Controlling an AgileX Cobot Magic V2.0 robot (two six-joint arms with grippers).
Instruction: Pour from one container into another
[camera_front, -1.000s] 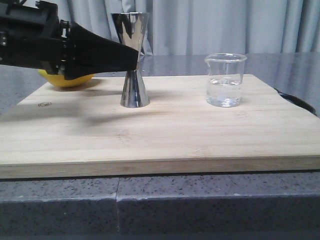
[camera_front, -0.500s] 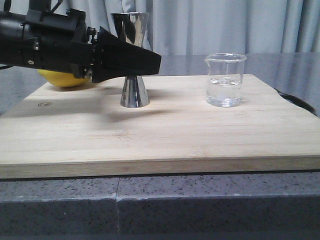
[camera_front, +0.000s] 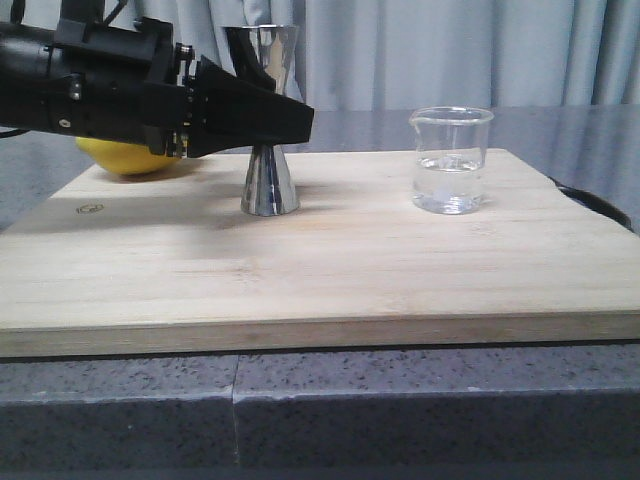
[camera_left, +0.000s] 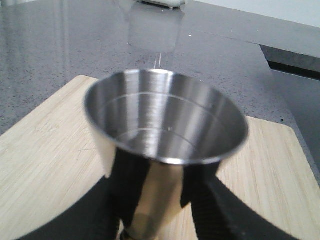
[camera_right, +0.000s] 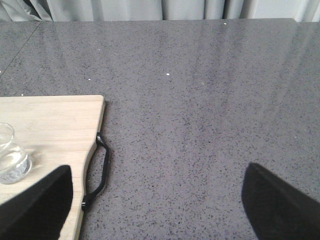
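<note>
The steel hourglass jigger (camera_front: 270, 186) stands upright on the wooden board (camera_front: 330, 270), left of centre. My left gripper (camera_front: 291, 121) reaches in from the left at the jigger's narrow waist. In the left wrist view the jigger (camera_left: 165, 125) fills the frame, a black finger (camera_left: 127, 180) on either side, the gripper (camera_left: 162, 200) closing but not yet shut on it. The clear glass beaker (camera_front: 451, 160), holding some clear liquid, stands on the board's right part. My right gripper (camera_right: 157, 210) hovers open over the bare counter, right of the board, with the beaker (camera_right: 11, 159) off to its side.
A yellow lemon (camera_front: 125, 158) lies at the board's back left, behind my left arm. The board's black handle (camera_right: 100, 170) sticks out on its right end (camera_front: 592, 202). Grey speckled counter (camera_right: 200, 100) surrounds the board, and curtains hang behind.
My left gripper slid right until its fingers passed both sides of the jigger's waist, then drew back slightly. Jigger and beaker have stayed in place.
</note>
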